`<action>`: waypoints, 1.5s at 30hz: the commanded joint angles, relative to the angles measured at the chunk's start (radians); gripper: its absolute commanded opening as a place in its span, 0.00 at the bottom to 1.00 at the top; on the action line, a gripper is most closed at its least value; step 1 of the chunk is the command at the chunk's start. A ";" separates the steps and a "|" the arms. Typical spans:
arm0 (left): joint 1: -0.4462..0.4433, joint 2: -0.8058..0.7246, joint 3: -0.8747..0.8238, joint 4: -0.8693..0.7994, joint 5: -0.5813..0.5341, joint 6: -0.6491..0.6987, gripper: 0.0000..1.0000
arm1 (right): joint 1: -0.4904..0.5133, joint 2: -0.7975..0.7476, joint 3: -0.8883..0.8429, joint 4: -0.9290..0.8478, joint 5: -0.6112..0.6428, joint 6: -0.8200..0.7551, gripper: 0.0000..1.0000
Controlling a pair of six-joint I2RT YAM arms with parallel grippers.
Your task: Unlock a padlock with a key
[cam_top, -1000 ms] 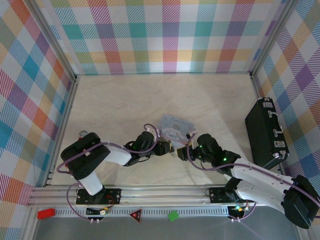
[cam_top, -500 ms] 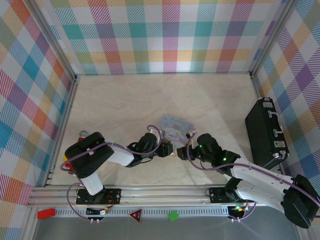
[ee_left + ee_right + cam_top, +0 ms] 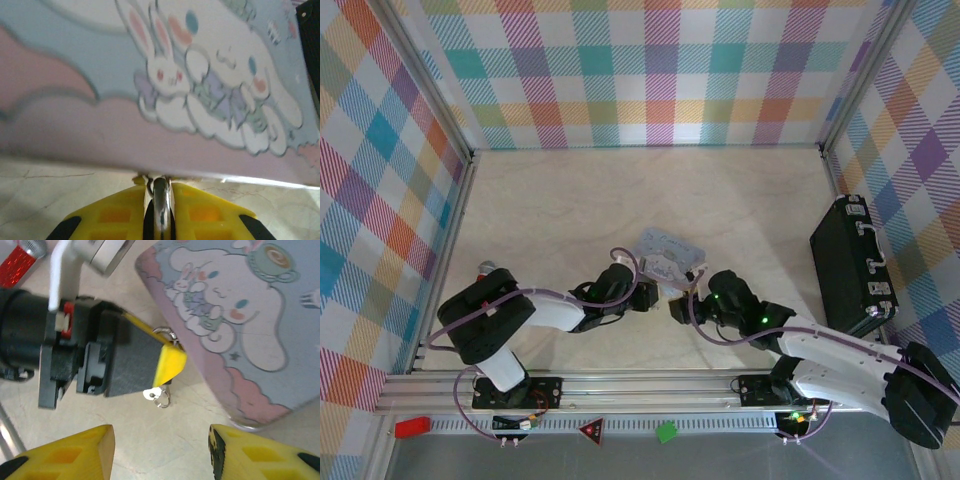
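The left end effector (image 3: 169,364) pinches the padlock (image 3: 160,207) by its thin shackle, just beside the cartoon tin (image 3: 240,315); the key (image 3: 151,394) peeks out under its finger. The right end effector (image 3: 160,440) hangs wide, empty. That slim grip (metal on plastic) could let the lock twist once the key is pushed
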 commanded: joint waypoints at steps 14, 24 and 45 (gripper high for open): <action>0.044 -0.142 0.160 -0.301 -0.035 -0.321 0.09 | 0.157 0.296 -0.108 0.654 0.158 -0.360 0.51; 0.055 -0.161 0.181 -0.308 -0.025 -0.353 0.09 | 0.164 0.407 -0.112 0.817 0.279 -0.380 0.42; 0.036 -0.155 0.210 -0.304 0.000 -0.353 0.10 | 0.163 0.513 -0.039 0.820 0.379 -0.323 0.16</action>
